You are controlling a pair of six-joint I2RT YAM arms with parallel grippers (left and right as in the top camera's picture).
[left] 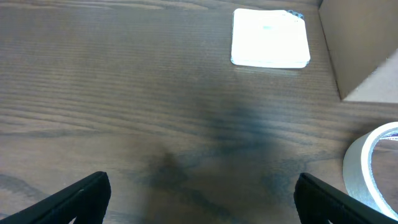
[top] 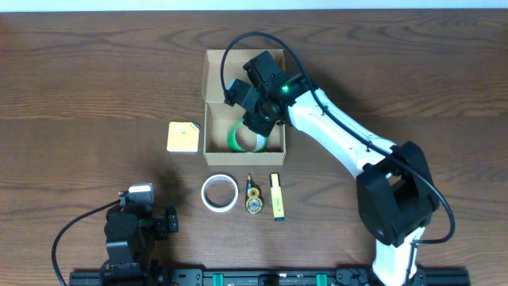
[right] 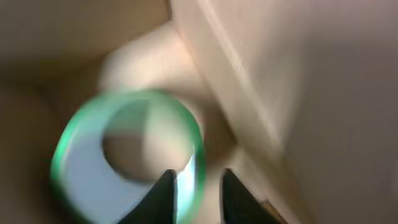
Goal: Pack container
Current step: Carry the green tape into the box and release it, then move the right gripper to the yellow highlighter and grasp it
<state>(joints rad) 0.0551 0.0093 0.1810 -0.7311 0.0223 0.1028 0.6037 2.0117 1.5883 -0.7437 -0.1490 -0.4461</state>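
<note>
The container [top: 208, 127] is a tan cardboard box with its flap lid [top: 216, 75] folded open at the back; its corner shows in the left wrist view [left: 364, 50]. My right gripper [top: 258, 121] reaches into the box. In the blurred right wrist view its fingers [right: 198, 196] straddle the wall of a green tape roll [right: 81, 180], one finger inside the hole. The roll [top: 238, 141] hangs tilted low inside the box. My left gripper [left: 202, 180] is wide open and empty over bare table, at the front left [top: 168, 221].
A white tape roll [top: 218, 193] [left: 379, 165], a small gold and black item [top: 252, 200] and a yellow highlighter [top: 277, 196] lie in front of the box. A yellow square pad [top: 182, 137] [left: 270, 37] lies left of it.
</note>
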